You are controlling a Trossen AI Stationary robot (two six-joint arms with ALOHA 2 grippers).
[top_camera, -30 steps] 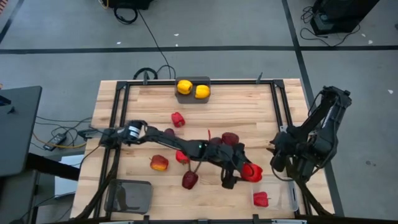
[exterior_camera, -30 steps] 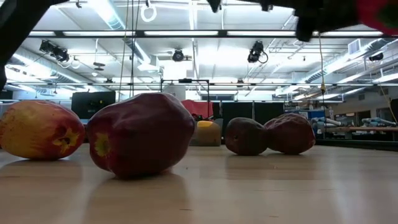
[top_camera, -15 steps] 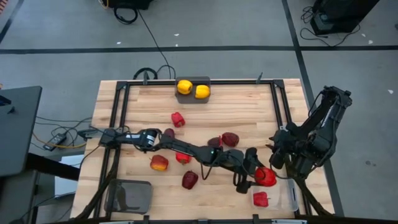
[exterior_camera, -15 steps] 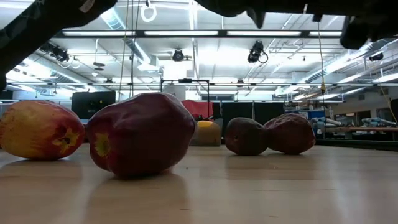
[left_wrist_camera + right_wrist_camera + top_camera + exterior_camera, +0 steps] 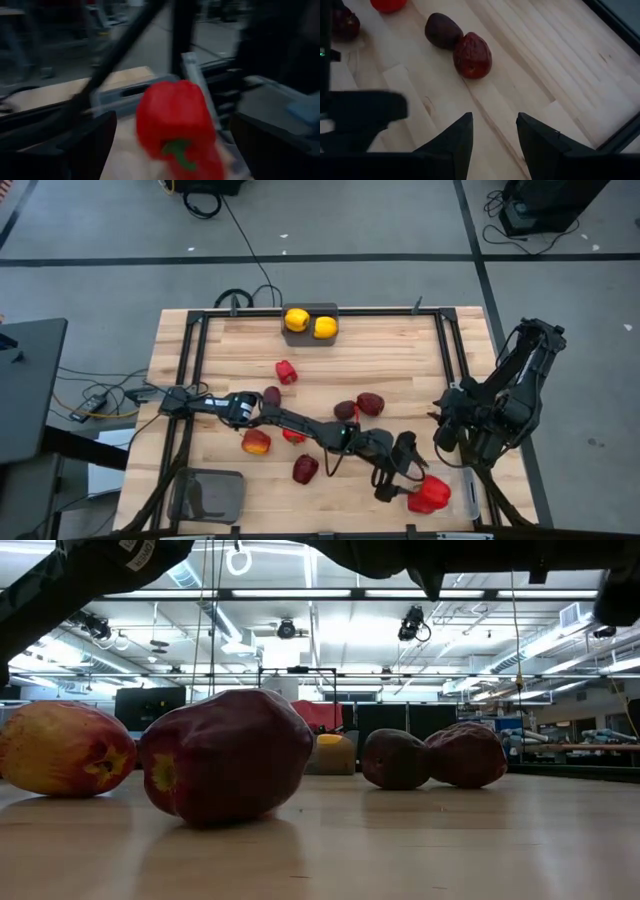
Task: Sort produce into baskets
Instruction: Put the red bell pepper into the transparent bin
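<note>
My left gripper reaches across to the table's near right corner, open around a bright red pepper over the clear basket. The pepper also shows in the left wrist view, midway between the fingers. My right gripper waits open at the table's right edge. Two yellow fruits lie in a dark basket at the far edge. A dark grey basket stands at the near left. My left gripper has the red pepper between its two wide-spread fingers, its green stem facing the wrist. The fingers are clear of its sides. The fingers slant down from the table's left. The pepper is let go above the clear basket.
On the table lie two red peppers, a red-orange apple, a maroon apple and three dark fruits. The left arm stretches low over the table's middle.
My left gripper has carried the red pepper from the table's middle right toward the near right corner, over the clear basket. The arm has stretched farther across the table. The right arm has kept still.
</note>
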